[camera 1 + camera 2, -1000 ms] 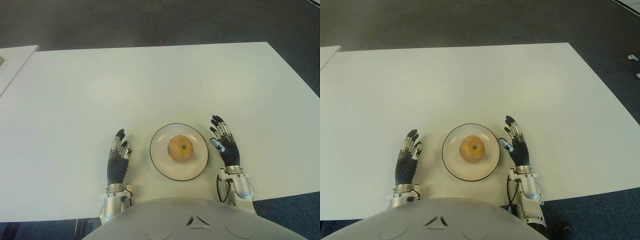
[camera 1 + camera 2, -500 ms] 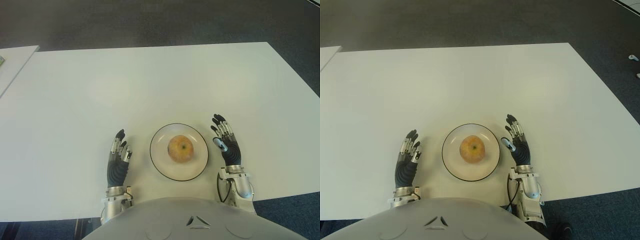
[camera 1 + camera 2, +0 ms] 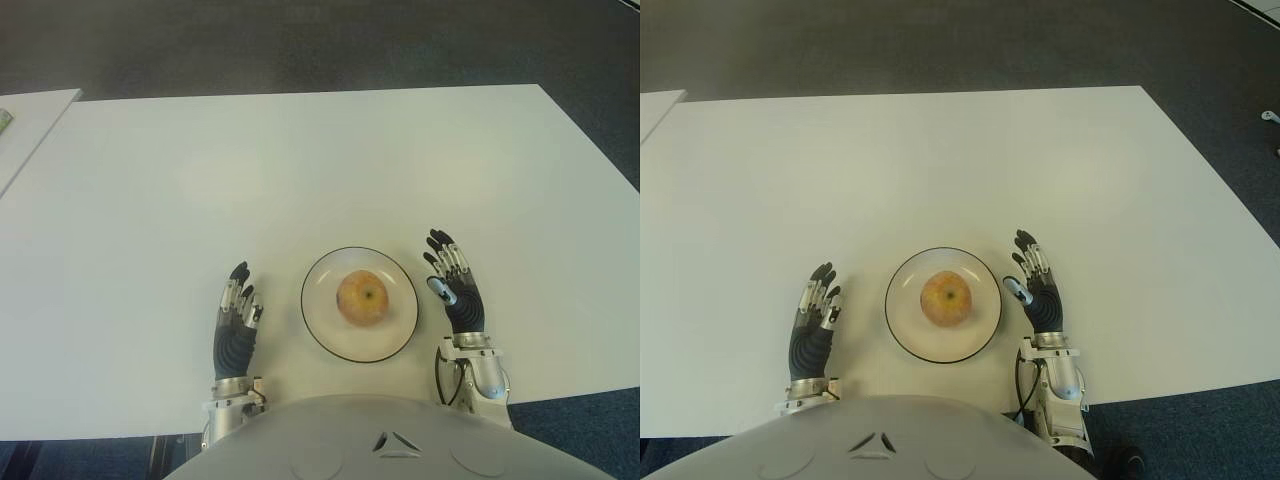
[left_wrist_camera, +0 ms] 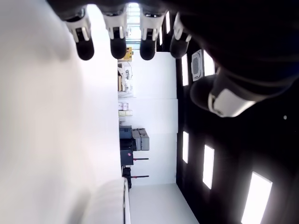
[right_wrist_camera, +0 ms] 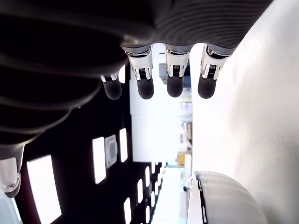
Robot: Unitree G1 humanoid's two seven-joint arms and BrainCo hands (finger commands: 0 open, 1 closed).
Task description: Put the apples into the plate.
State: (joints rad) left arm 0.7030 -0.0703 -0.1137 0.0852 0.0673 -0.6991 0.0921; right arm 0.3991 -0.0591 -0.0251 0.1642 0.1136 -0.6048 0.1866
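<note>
Looked like an office or lab room. Stood on dark grey carpet (image 3: 300, 45) running past the far edge and right corner of a plain white worktop (image 3: 300, 170). Had the corner of a second white table (image 3: 30, 125) just beyond the worktop's left edge. Showed, in the left wrist view, rows of rectangular ceiling light panels (image 4: 208, 165), white walls and dark equipment cases (image 4: 133, 144) along the far side.
</note>
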